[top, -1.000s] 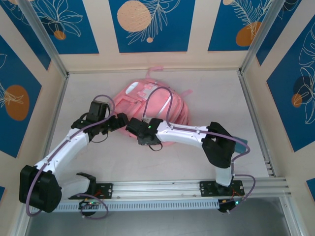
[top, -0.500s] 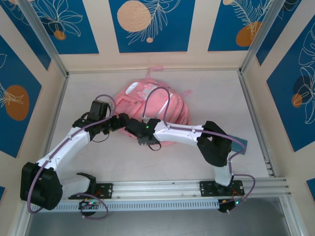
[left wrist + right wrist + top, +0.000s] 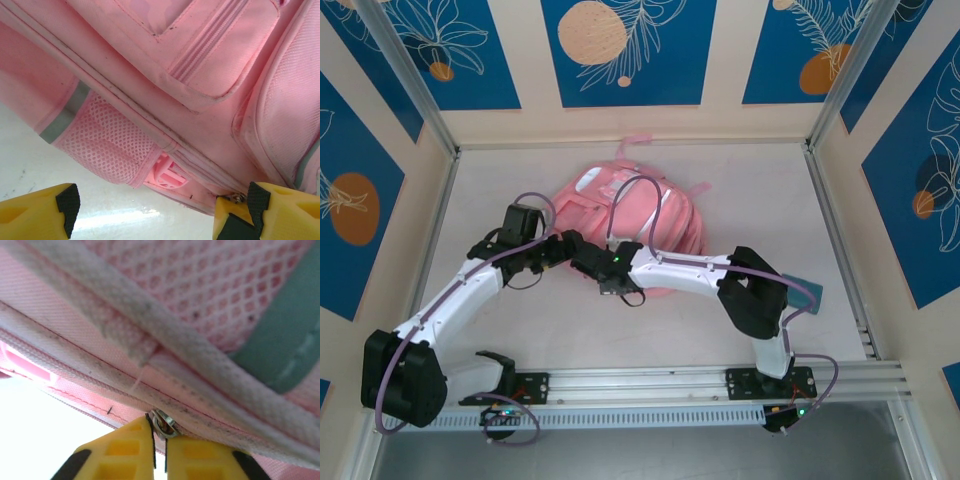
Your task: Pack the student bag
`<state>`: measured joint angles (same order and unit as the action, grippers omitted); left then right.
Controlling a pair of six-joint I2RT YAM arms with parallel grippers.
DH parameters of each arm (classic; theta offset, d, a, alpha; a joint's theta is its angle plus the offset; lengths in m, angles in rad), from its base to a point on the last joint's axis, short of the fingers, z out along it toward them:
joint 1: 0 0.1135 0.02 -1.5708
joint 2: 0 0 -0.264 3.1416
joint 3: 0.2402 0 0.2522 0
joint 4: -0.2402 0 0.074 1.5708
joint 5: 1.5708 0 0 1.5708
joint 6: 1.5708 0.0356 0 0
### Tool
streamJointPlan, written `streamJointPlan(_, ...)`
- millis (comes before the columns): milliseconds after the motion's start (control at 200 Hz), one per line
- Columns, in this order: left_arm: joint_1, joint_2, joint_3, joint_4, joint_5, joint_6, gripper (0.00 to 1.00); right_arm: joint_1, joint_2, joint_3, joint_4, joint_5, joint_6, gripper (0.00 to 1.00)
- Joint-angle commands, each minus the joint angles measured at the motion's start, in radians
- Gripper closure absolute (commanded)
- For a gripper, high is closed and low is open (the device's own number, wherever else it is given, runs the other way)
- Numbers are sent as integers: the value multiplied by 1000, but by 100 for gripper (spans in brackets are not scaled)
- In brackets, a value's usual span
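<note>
Jaws: right gripper (image 3: 159, 436) is pinching tight on the small metal zipper pull (image 3: 163, 422) along the seam of the student bag (image 3: 642, 212), just below a mesh panel. The left gripper (image 3: 150, 205) is standing wide open, gripping nothing, one finger (image 3: 280, 210) hovering above the bag's lower seam near the mesh side pocket (image 3: 107, 145). The bag is lying flat on the table (image 3: 840, 220), toward the middle of the far edge, with both grippers working at its near-left rim.
</note>
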<state>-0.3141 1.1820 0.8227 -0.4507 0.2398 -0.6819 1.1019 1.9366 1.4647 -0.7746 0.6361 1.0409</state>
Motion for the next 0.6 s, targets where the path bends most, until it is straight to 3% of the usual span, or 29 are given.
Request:
streamJointPlan(0,12,2,-25,54,69,-42,14,9,-22,17,-3,68,-9,94)
streamJointPlan(75,8,4,-51,108,116,-83,16,16,-62,-4,17,58,-35,100)
streamJointPlan(280,-49,39,-108,284,213,-210,28,6,-155,-62,88,-51,-107,100)
streamJointPlan(595,-141,96,-117,401,175,-291,41,-18,-211,-93,180,-219,-163,100)
